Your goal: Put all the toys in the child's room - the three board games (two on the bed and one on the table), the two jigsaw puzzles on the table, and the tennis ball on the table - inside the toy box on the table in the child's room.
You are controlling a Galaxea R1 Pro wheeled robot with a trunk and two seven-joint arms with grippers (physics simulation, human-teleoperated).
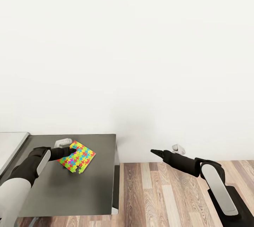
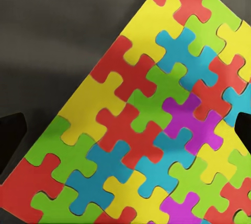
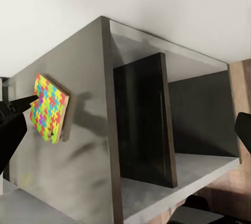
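- Head view: the jigsaw puzzle (image 1: 78, 156) lies flat on the dark cabinet top (image 1: 95, 184) of the desk, near its back edge. The left claw (image 1: 69, 151) is at the puzzle's left edge; whether it grips already, I cannot tell here. The right claw (image 1: 154, 151) hangs over the wood floor (image 1: 158, 191), well apart from the desk, its fingers wide apart and holding nothing.
- Left wrist view: the puzzle (image 2: 157, 125) is directly under the camera, and the two dark fingertips (image 2: 11, 143) stand wide apart at both sides of it, so this claw is open. The sheet looks thin, light and stiff, and probably smooth. I judge the best hold is across one edge or a corner.
- Right wrist view: the puzzle (image 3: 49, 108) shows a small thickness, like a slim board, which gives the fingers something to pinch. The cabinet (image 3: 141, 125) has open shelves below.
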